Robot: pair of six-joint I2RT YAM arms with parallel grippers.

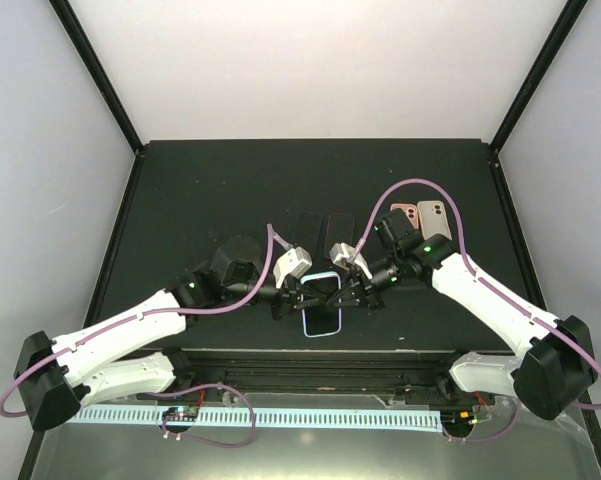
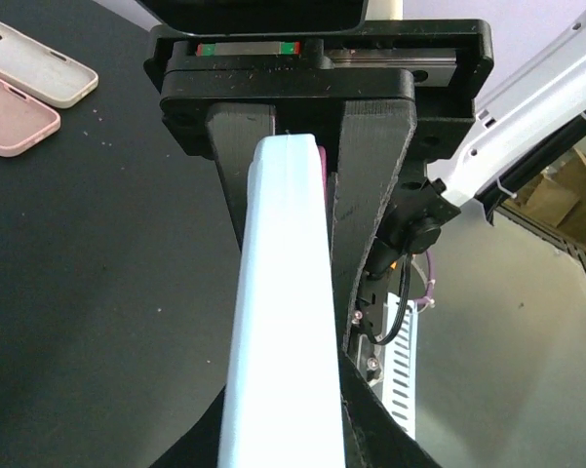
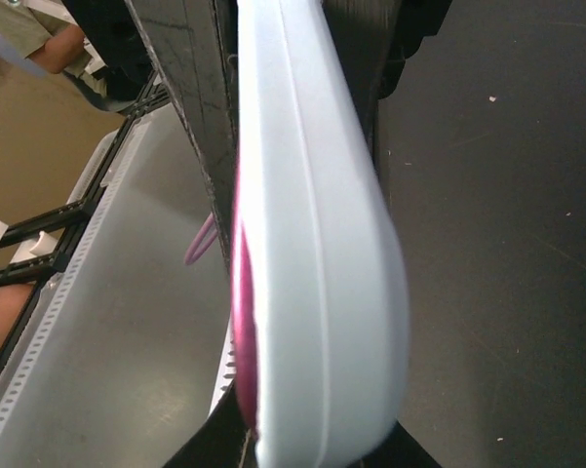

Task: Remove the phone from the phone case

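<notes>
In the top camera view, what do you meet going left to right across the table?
Left arm's jaws, phone in pale blue case, right arm's jaws, pink phone case, beige phone case.

The counter's (image 1: 200, 190) far left lies open. Dark slabs (image 1: 310, 232) far centre and empty cases (image 1: 435, 215) far right obstruct. The left claw (image 1: 302, 297) and right claw (image 1: 342, 293) crowd the near centre.

"Where does the phone case (image 3: 322, 244) sit?"
"At your table's (image 1: 210, 190) near edge, phone (image 1: 321, 303) inside, between left gripper (image 1: 298, 297) and right gripper (image 1: 346, 293)."
"Behind it?"
"Two flat slabs (image 1: 324, 232); two spare cases (image 1: 420, 216) farther right, side by side."
</notes>
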